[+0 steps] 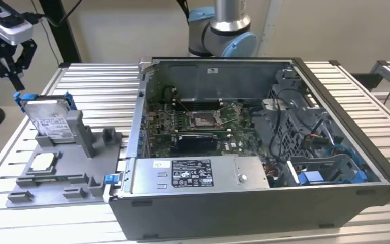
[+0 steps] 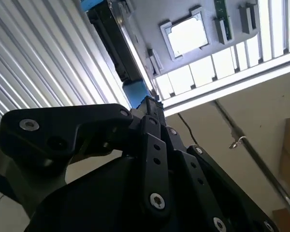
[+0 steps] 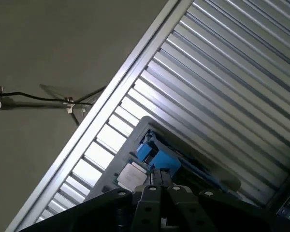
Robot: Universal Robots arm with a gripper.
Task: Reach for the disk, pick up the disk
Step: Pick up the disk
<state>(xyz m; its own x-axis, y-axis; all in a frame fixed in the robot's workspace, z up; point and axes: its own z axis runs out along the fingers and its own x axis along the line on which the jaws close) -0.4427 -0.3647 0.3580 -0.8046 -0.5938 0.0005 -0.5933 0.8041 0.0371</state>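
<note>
The disk (image 1: 46, 121) stands on edge in a grey holder (image 1: 79, 152) on the exterior view's left, silver with a white label and a blue carrier frame (image 1: 27, 96) along its top. My gripper (image 1: 15, 80) hangs just above the disk's upper corner on that left side, fingers shut together and holding nothing. In both wrist views the black fingertips (image 2: 149, 104) (image 3: 158, 178) point at the blue frame end (image 2: 135, 94) (image 3: 157, 157), a short gap away.
A small square silver chip (image 1: 42, 161) lies in the holder below the disk. An open computer case (image 1: 249, 132) fills the table's middle and right. The arm's base (image 1: 222, 30) stands behind it. The slatted metal table (image 1: 100, 86) edge runs close beside the holder.
</note>
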